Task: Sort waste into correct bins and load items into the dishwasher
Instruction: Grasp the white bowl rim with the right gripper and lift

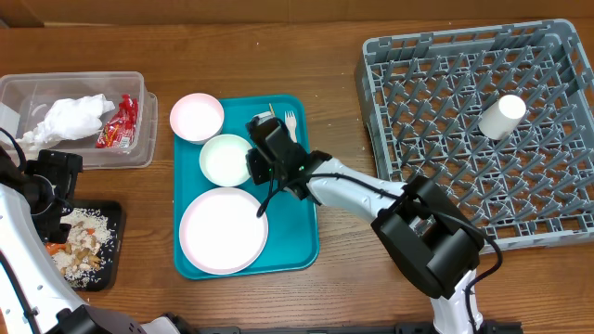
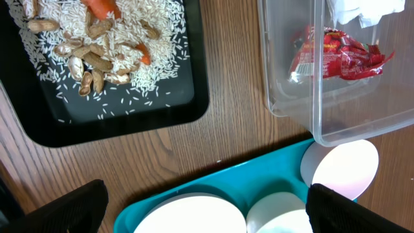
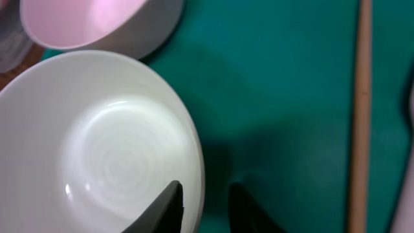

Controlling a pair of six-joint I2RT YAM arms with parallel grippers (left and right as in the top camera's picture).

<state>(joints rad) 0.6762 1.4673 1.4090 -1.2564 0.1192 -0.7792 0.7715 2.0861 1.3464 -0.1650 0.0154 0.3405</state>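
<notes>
A teal tray [image 1: 299, 237] holds a pink bowl [image 1: 197, 116], a pale bowl [image 1: 223, 160], a white plate [image 1: 223, 230] and a white fork [image 1: 290, 121]. My right gripper [image 1: 261, 156] is over the tray. In the right wrist view its fingers [image 3: 206, 204] are close together astride the right rim of the pale bowl [image 3: 110, 149], one inside and one outside. The bowl rests on the tray. My left gripper [image 2: 207, 210] is open and empty, above the table between the black tray [image 2: 162, 113] and the teal tray [image 2: 272, 175].
A grey dish rack [image 1: 445, 130] at the right holds a white cup [image 1: 501, 116]. A clear bin [image 1: 139, 148] at the left holds a tissue and a red wrapper [image 1: 117, 125]. The black tray [image 1: 109, 264] holds rice and peanuts. A wooden stick [image 3: 359, 116] lies on the teal tray.
</notes>
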